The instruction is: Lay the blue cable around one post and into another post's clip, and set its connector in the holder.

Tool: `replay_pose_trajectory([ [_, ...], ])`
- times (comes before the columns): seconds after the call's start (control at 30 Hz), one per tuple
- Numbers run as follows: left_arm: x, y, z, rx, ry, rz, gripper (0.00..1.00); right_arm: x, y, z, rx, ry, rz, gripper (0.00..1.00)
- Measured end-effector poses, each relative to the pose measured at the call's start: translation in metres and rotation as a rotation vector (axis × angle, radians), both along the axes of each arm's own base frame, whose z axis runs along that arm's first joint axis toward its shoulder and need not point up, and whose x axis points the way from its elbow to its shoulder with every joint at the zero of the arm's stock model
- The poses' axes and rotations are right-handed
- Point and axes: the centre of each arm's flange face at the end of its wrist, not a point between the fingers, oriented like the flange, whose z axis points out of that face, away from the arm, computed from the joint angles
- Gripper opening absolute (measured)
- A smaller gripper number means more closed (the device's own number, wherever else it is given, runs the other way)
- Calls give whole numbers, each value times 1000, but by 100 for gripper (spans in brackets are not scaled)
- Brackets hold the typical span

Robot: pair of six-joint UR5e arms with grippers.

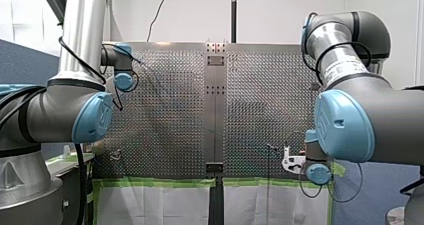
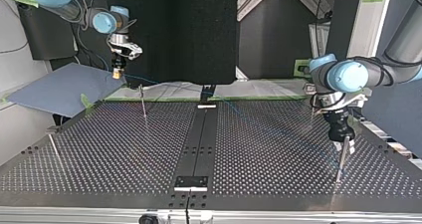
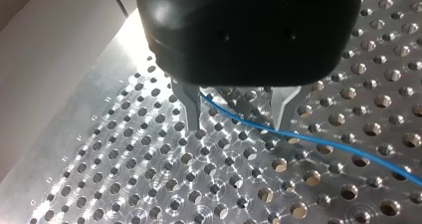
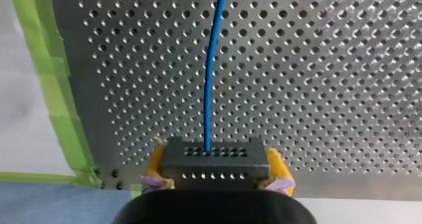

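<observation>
Right wrist view: right tool point(image 4: 217, 170) clamps connector point(image 4: 214, 157), blue cable point(image 4: 211, 74) running straight ahead; left tool point(image 3: 237, 126) gapes.

Green tape point(image 4: 59, 84) edges the perforated table point(image 4: 323, 84); a black strip point(image 2: 199, 134) runs down its middle.

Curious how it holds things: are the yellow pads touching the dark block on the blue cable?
Touching. The right wrist view shows the right gripper's yellow pads pressed against the dark block's sides.
</observation>
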Motion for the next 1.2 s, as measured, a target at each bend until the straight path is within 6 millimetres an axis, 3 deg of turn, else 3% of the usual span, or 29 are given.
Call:
replay_pose_trajectory([
  [0.3,0,0,0,6,3,2,70,-28,-11,-1,-1,-12,13,0],
  [0.77,0,0,0,6,2,2,70,-18,-4,-10,13,-9,104,0],
  [1.2,0,1,0,5,1,4,70,-32,1,-35,45,-6,36,0],
])
